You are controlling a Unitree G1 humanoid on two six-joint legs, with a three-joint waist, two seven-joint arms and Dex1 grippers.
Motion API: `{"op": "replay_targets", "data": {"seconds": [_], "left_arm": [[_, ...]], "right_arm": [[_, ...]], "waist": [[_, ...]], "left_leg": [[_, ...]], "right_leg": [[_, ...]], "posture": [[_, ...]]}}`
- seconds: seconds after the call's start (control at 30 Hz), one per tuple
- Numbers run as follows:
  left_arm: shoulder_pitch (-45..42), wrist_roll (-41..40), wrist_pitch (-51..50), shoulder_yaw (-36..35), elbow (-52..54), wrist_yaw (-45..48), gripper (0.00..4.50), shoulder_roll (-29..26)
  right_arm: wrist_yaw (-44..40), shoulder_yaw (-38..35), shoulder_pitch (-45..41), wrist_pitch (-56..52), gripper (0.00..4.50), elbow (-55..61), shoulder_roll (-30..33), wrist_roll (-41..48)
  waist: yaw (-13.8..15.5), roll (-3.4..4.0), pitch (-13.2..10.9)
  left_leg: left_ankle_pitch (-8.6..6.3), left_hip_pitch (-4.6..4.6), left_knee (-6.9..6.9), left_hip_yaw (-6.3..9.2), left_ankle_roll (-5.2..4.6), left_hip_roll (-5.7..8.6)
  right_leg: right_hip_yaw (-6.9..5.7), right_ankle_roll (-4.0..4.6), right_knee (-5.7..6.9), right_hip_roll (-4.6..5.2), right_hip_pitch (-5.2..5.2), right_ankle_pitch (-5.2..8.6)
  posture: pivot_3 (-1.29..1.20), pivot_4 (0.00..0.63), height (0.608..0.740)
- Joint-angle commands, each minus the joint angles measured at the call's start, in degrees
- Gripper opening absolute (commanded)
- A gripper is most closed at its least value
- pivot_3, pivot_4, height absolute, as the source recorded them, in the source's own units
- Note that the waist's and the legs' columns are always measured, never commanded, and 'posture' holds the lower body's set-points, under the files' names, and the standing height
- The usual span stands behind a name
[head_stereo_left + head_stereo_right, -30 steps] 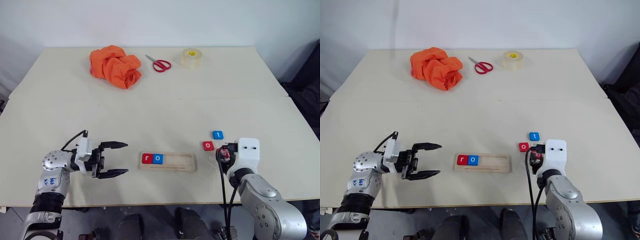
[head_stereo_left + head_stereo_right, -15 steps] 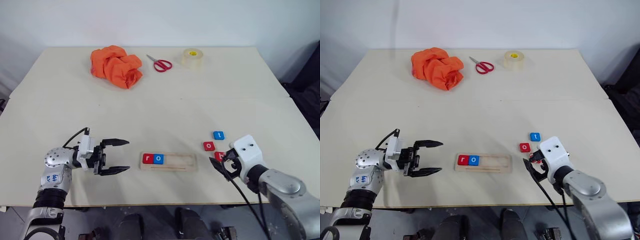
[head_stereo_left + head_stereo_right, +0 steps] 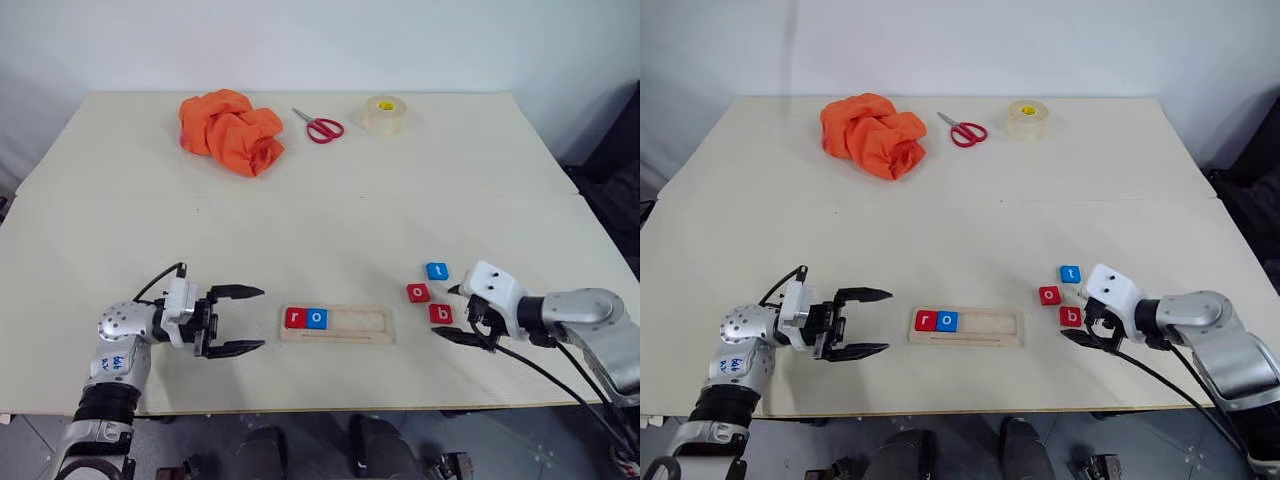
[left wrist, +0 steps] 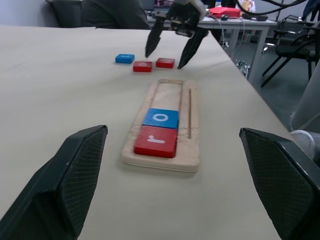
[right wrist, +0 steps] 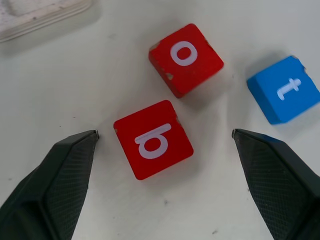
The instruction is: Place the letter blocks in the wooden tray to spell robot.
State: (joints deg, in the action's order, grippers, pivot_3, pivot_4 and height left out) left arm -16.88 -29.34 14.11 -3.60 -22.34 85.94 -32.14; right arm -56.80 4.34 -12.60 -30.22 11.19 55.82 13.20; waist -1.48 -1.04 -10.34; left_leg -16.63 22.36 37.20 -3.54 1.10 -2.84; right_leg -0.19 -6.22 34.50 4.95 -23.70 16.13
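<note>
Hovering right gripper (image 3: 1087, 317), jaws wide, beside b block (image 3: 1070, 316): light, rigid; pinch opposite edges. Left gripper (image 3: 867, 323) open.

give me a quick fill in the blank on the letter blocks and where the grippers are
1. The wooden tray already holds the red r block and the blue ___ block.
2. The blue block still on the table shows the letter ___.
3. The open right gripper hovers by the red ___ block.
4. The left gripper stands ___, holding nothing.

Missing words: o; t; b; open
</note>
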Motion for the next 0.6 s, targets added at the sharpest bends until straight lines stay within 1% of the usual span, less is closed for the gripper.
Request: {"op": "replay_targets", "data": {"seconds": [0.03, 0.23, 0.27, 0.37, 0.5, 0.6], "left_arm": [[1.5, -1.1, 0.4, -1.5, 3.5, 0.5, 4.5, -0.3], [3.1, -1.1, 0.0, -2.1, 5.2, -0.3, 4.5, -0.2], [3.3, -1.0, -0.1, -2.2, 5.3, -0.4, 4.5, -0.1], [3.5, -0.9, 0.0, -2.3, 5.5, -0.5, 4.5, 0.0], [2.9, -0.9, 0.4, -2.6, 4.1, 0.0, 4.5, -0.2], [2.9, -0.9, 0.3, -2.8, 3.9, 0.4, 4.5, -0.3]], "right_arm": [[-1.4, 0.7, -1.1, 1.7, 3.55, -2.5, -0.1, -1.2], [-1.7, 0.4, -2.2, 2.4, 1.53, -2.9, -0.2, -1.3], [-1.5, -0.1, -2.4, 2.2, 1.46, -2.5, -0.2, -1.2], [-1.3, -1.1, -2.3, 1.0, 1.46, -0.8, 0.4, -0.5], [-2.4, -4.0, -3.4, -8.6, 1.46, 9.4, 2.3, 5.2], [-4.3, -0.6, -6.7, -17.6, 1.46, 14.9, 4.5, 7.9]], "waist": [[0.0, 0.0, 0.0], [0.0, 0.0, 0.0], [0.0, 0.0, 0.0], [0.0, 0.0, 0.0], [0.0, 0.04, 0.0], [-0.2, 0.05, 0.0]], "left_leg": [[0.0, -0.01, 0.02, 0.0, 0.0, 0.0], [0.0, -0.05, 0.09, 0.0, 0.01, 0.01], [0.01, -0.05, 0.1, 0.0, 0.01, 0.01], [0.01, -0.05, 0.1, 0.0, 0.02, 0.04], [0.01, -0.03, 0.08, -0.01, 0.02, 0.07], [0.01, -0.04, 0.04, -0.01, 0.02, 0.05]], "right_leg": [[0.0, 0.0, 0.01, 0.01, 0.0, 0.0], [0.0, 0.0, 0.11, 0.06, 0.03, -0.02], [0.0, 0.0, 0.12, 0.08, 0.03, -0.02], [0.0, 0.0, 0.16, 0.13, 0.02, -0.02], [0.0, 0.01, 0.19, 0.19, -0.01, -0.01], [0.0, 0.03, 0.21, 0.19, -0.04, 0.0]], "posture": [[0.0, 0.15, 0.74], [0.0, 0.15, 0.74], [0.0, 0.15, 0.74], [0.0, 0.15, 0.74], [0.0, 0.15, 0.74], [0.0, 0.15, 0.74]]}}
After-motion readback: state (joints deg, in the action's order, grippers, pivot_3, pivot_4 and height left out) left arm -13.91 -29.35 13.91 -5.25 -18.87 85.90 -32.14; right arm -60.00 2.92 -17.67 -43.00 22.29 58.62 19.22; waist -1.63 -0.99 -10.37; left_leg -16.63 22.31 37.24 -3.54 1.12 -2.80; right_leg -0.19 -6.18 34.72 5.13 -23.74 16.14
